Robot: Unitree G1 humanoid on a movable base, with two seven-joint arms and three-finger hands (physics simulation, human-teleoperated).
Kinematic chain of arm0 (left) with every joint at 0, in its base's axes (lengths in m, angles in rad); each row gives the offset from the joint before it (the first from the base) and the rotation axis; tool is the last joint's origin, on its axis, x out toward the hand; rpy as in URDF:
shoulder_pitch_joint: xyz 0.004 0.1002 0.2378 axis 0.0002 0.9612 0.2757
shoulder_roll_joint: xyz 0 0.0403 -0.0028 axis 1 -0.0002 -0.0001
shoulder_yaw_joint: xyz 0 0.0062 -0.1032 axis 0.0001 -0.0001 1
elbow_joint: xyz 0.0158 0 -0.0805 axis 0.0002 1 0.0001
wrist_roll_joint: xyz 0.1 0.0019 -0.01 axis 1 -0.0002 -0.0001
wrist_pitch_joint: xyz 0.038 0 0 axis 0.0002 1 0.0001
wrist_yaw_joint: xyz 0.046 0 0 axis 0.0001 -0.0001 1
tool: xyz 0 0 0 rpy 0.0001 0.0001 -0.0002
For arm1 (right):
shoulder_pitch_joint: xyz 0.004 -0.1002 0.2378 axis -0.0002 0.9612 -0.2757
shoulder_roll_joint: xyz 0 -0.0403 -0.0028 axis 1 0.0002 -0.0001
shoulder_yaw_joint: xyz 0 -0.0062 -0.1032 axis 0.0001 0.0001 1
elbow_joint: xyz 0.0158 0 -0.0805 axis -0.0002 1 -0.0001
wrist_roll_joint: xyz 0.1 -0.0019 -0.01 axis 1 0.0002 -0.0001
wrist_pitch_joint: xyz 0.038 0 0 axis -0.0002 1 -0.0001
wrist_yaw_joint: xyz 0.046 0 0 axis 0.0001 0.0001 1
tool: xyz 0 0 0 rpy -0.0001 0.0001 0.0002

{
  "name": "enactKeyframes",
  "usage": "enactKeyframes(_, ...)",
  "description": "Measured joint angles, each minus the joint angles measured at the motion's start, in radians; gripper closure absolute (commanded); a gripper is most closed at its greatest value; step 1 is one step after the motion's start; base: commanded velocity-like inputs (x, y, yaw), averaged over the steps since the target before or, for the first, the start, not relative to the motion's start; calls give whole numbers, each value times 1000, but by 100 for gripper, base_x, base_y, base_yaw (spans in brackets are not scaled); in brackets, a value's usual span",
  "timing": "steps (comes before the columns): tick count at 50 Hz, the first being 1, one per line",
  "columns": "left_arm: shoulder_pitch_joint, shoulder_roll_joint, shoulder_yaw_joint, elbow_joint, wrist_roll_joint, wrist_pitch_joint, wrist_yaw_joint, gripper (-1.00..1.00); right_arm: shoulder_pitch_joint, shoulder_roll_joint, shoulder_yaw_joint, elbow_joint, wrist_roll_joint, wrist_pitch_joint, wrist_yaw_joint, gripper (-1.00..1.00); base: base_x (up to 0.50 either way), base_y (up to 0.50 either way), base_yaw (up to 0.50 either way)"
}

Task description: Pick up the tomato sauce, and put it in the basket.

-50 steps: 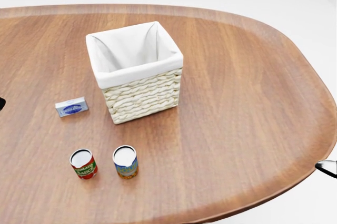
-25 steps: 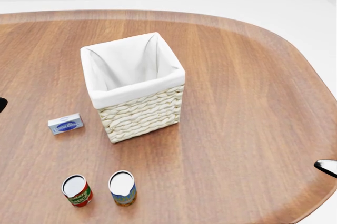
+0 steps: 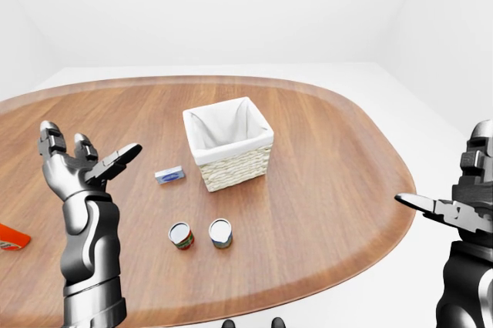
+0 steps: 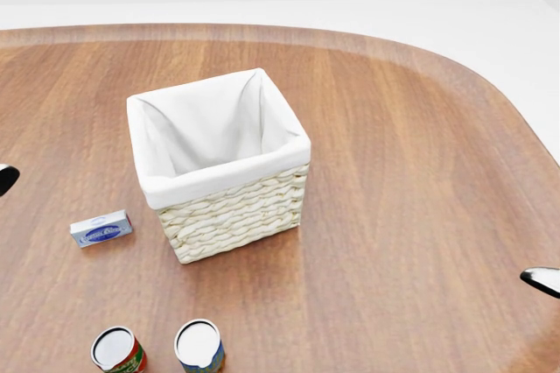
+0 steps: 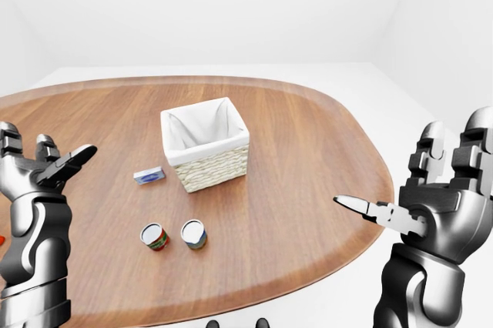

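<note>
Both robot hands, the left robot hand (image 3: 81,162) and the right robot hand (image 5: 439,205), are raised, open and empty. The tomato sauce can (image 3: 181,235) is standing upright between them, nearer the left; likely rigid, smooth, fairly light, best gripped around its sides. Beyond is sitting the wicker basket (image 3: 235,166).

Left arm: rises upright from the lower left of the left-eye view, forearm vertical.
Left hand (image 3: 77,165): raised, palm up, fingers spread apart, holding nothing.
Right arm: rises at the lower right of the right-eye view.
Right hand (image 5: 439,197): raised, fingers upright and apart, one finger pointing left; empty.
</note>
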Motion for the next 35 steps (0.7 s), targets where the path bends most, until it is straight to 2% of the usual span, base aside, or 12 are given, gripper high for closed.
enactKeyframes(14, 2, -3, -3, -3, 13, 0, -8, -100, 4, 3, 3, 5, 1, 0, 0, -100, 0, 0, 0)
enactKeyframes(20, 1, -4, -22, 10, 61, 0, -23, -100, 3, 2, 4, 6, 0, 0, -2, -100, 0, 0, 0)
enactKeyframes(26, 6, -12, -69, 26, 194, 0, -65, -100, 2, 1, 6, 7, 0, 0, -2, -100, 0, 0, 0)
enactKeyframes(35, 41, -37, -149, 19, 516, 0, -151, -100, 0, -1, 6, 7, 0, 0, -3, -100, 0, 0, 0)
